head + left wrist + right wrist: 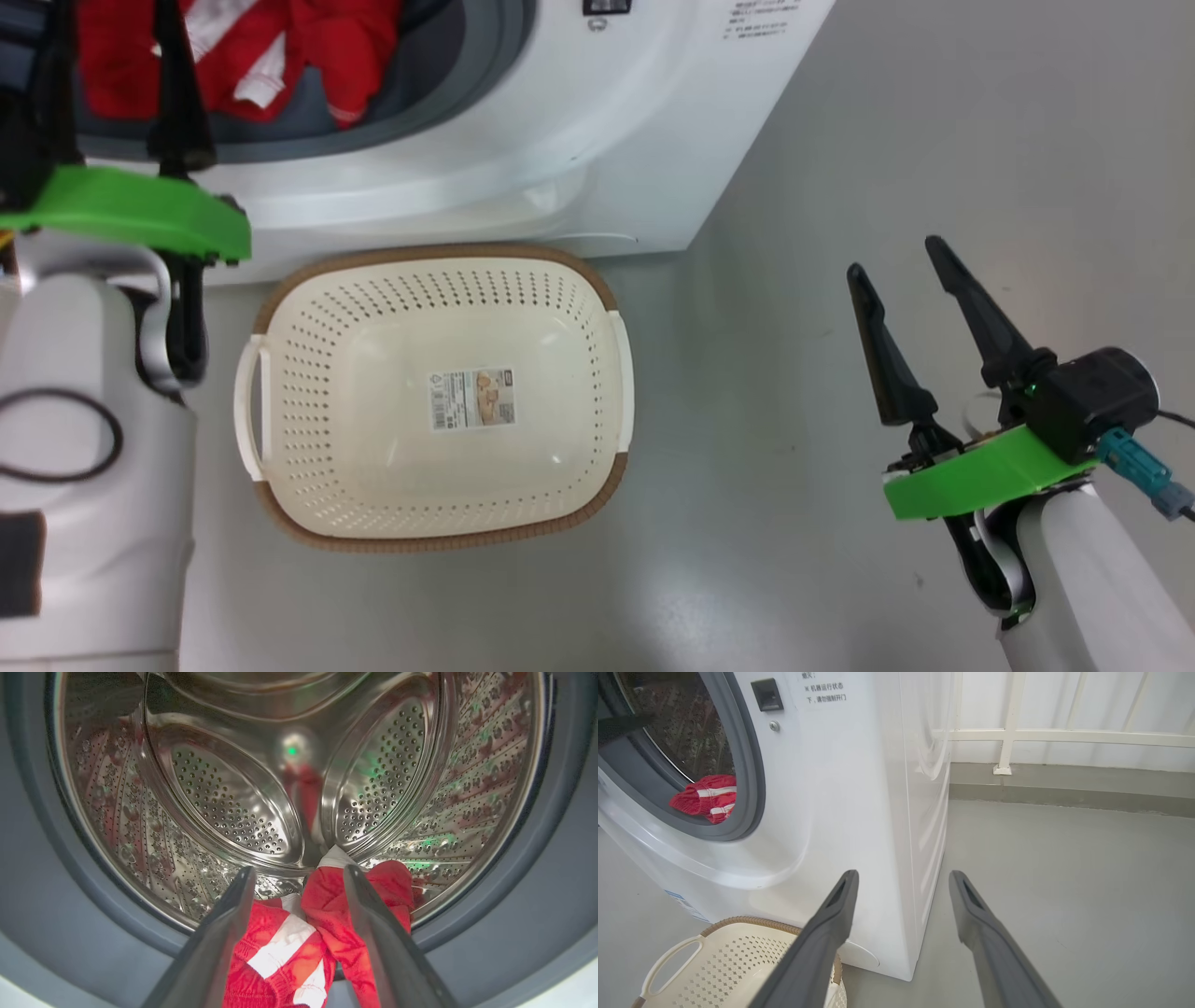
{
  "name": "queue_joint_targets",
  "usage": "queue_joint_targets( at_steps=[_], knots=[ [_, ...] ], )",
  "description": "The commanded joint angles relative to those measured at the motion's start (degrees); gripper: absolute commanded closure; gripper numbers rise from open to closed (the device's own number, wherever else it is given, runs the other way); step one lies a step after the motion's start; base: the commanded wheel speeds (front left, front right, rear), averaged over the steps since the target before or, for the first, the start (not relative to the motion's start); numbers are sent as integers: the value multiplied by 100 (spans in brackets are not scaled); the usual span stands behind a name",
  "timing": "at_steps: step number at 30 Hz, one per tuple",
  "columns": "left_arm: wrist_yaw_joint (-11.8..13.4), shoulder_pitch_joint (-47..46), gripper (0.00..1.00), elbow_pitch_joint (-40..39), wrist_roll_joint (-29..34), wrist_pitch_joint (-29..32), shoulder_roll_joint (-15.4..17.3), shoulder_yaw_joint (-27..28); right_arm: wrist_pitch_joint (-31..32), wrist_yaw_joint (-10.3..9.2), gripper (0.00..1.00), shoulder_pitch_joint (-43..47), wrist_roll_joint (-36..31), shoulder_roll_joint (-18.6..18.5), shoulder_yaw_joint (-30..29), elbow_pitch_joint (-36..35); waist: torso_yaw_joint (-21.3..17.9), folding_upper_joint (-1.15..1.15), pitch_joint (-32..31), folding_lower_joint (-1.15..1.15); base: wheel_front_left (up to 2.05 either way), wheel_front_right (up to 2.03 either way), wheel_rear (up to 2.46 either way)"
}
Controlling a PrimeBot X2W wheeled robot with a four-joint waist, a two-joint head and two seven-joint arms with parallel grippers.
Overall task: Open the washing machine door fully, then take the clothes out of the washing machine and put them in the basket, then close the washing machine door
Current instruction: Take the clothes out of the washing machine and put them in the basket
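We judge the clothes (327,905) soft, light and limp, best pinched at the bunched fold, lower centre. Left gripper (299,875) and right gripper (902,877) fingers stand released.

A: What does the washing machine (597,140) look to be made of?
B: Smooth white panels with a gloss. The drum (233,802) inside it is polished steel, perforated and mirror-bright. A matt grey rubber ring (537,914) runs round its mouth.
A: And the clothes (327,914) in it?
B: Soft red cloth, crumpled, with white patches.
A: In front of the washing machine?
B: The basket (373,308) is smooth cream plastic full of holes, with a brown woven-look rim and a paper label (471,399) on its bottom. The floor (934,140) is grey, smooth and faintly shiny. Beside the washing machine, the right gripper (893,256) has matt dark fingers (885,359)
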Motion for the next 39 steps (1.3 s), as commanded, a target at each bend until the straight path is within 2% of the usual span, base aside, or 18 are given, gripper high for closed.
queue_joint_targets(
  at_steps=[1,7,16,26,39],
  knots=[
    [53,-198,0,76,113,-14,274,50,-37,2,0,-74,32,-20,117,-127,-63,0,151,0,0,0,0],
    [142,-760,0,689,443,236,456,-252,-37,2,0,-167,104,12,129,-29,-115,0,294,0,0,0,0],
    [249,-1436,0,1590,774,881,840,-541,-37,2,0,-288,519,-29,527,235,-238,0,417,0,0,0,0],
    [170,-1883,0,2238,915,1583,1011,-795,-37,2,0,-392,864,-77,762,364,-362,0,495,0,0,0,0],
    [256,-2098,0,2861,918,2228,1193,-944,-37,2,0,-496,1268,-188,1115,423,-556,0,582,0,0,0,0]
  ],
)
